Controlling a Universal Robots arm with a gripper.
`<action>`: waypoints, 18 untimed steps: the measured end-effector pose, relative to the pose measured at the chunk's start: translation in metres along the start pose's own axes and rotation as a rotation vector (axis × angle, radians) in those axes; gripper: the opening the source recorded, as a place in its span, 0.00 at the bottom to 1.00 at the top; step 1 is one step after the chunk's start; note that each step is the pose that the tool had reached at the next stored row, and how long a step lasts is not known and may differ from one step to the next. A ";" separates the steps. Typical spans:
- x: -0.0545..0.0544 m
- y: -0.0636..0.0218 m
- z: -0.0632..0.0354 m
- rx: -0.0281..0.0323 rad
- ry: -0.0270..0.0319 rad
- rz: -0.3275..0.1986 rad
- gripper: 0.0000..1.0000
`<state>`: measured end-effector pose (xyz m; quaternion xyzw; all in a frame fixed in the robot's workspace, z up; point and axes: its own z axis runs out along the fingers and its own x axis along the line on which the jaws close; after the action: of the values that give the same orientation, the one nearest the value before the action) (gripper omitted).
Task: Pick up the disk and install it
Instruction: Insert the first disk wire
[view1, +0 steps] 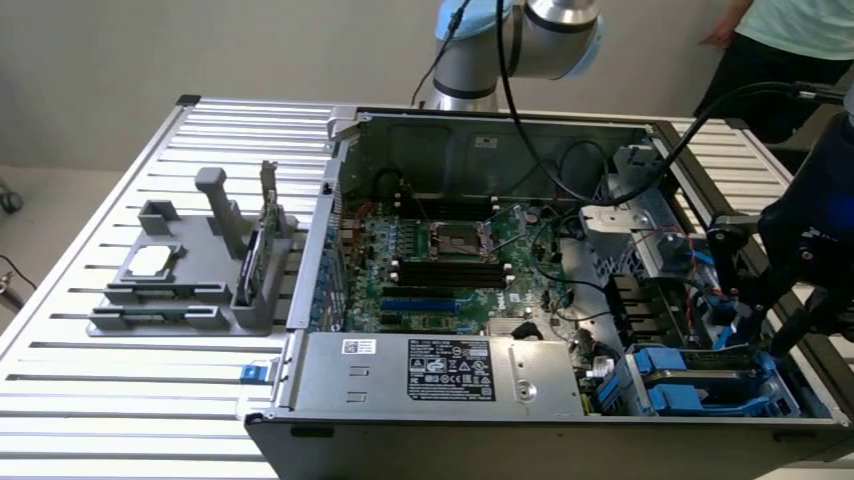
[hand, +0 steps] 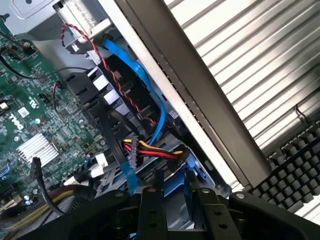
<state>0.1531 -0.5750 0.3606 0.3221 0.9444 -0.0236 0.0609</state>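
Note:
The disk (view1: 697, 384), a flat drive in a blue plastic carrier, sits in the drive bay at the open computer case's front corner, on the exterior view's right. My gripper (view1: 763, 345) reaches down towards that bay from the dark wrist above it. In the wrist view the gripper (hand: 175, 195) has its two black fingers (hand: 150, 210) above the edge of the drive bay, with nothing between them yet. Most of the drive's body is hidden under the gripper.
A blue data cable (hand: 147, 82) and a red-yellow-black power plug (hand: 150, 150) hang close to the bay. The motherboard (view1: 441, 255) and power supply (view1: 441, 368) fill the case. A grey fixture (view1: 187, 275) stands on the slatted table. A person (view1: 787, 45) stands behind. A keyboard (hand: 295, 172) lies outside the case.

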 end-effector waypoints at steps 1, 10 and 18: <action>0.000 0.0000 0.0003 0.0016 0.0001 0.013 0.31; -0.003 -0.0039 0.0035 -0.0235 0.0244 0.055 0.31; -0.002 -0.0043 0.0088 -0.0278 0.0341 0.132 0.31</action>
<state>0.1531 -0.5805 0.3521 0.3834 0.9222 -0.0010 0.0507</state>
